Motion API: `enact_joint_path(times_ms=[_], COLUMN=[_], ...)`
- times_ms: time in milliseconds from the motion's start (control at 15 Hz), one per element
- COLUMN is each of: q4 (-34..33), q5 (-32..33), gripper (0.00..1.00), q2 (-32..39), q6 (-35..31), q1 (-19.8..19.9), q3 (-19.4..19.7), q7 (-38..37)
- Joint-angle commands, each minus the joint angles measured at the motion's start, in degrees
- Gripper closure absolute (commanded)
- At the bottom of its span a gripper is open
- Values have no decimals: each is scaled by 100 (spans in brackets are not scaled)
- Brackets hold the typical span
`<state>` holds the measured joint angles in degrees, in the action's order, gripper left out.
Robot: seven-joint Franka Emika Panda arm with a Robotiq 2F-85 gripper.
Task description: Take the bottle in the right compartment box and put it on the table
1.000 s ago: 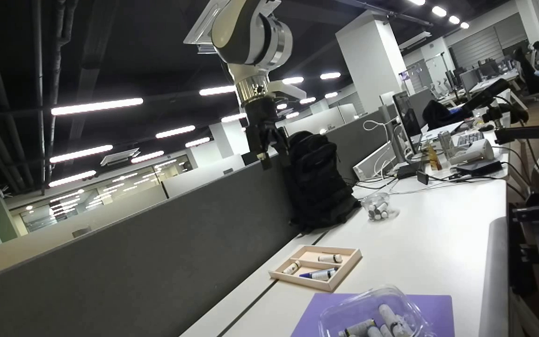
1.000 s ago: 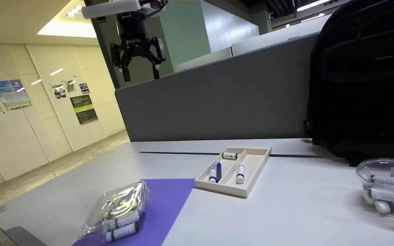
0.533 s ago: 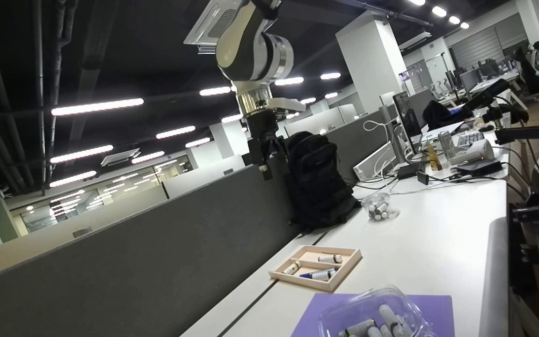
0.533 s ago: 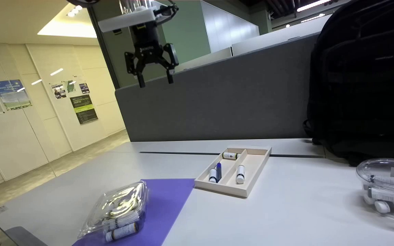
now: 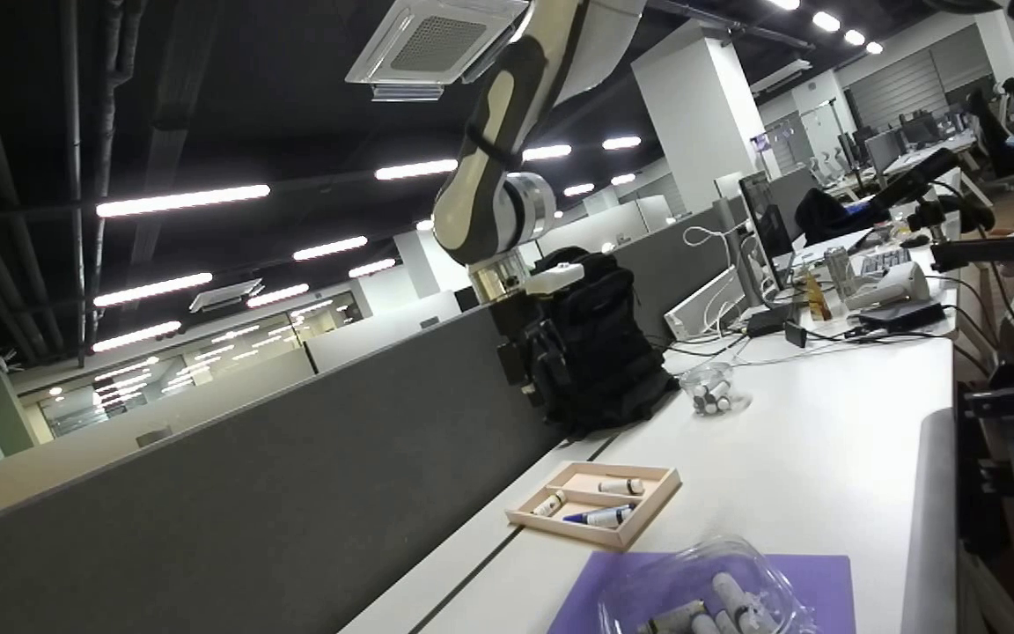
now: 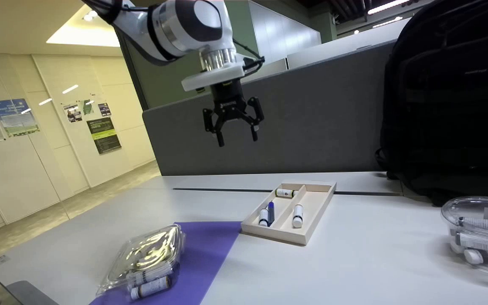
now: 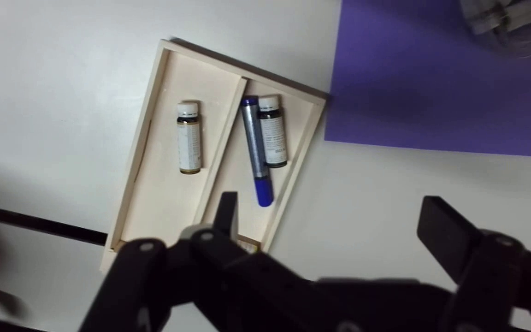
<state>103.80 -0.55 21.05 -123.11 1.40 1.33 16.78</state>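
Note:
The compartment box (image 6: 274,236) is a light-wood tray on the white table (image 6: 354,258); it also shows in an exterior view (image 5: 562,531) and the wrist view (image 7: 142,129). A white-labelled bottle (image 6: 298,216) with a white cap lies alone in its long right compartment. The same bottle shows in an exterior view (image 5: 620,486) and on the left side in the wrist view (image 7: 189,145). My gripper (image 6: 238,141) is open and empty, well above the table and the box. In the wrist view the jaws (image 7: 330,216) stand wide apart, the left finger overlapping the box.
The neighbouring compartment holds a blue marker (image 7: 256,143) and a bottle (image 7: 273,133); another bottle (image 6: 285,193) lies behind them. A purple sheet (image 6: 216,245) bears a clear plastic box (image 6: 142,258). A round clear container (image 6: 479,237), black backpack (image 6: 447,106) and grey partition (image 6: 290,131) stand around.
My gripper has come down and moved toward the box, staying open. The box and the bottles have not moved.

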Motion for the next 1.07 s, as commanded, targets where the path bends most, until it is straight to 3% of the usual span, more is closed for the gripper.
enact_joint_path(times_ms=[0,67,133,467,1000], q4=[-902,-1044,-549,-904,-1207], q5=[329,393,269,340,1027], gripper=[0,0,0,0,0], q2=[814,952,614,936,1713], q6=[-147,-142,-207,-223,-172], q1=[66,68,134,152,185], q3=[93,124,-5,31,399], q7=[-446,-525,-244,-342,-582])
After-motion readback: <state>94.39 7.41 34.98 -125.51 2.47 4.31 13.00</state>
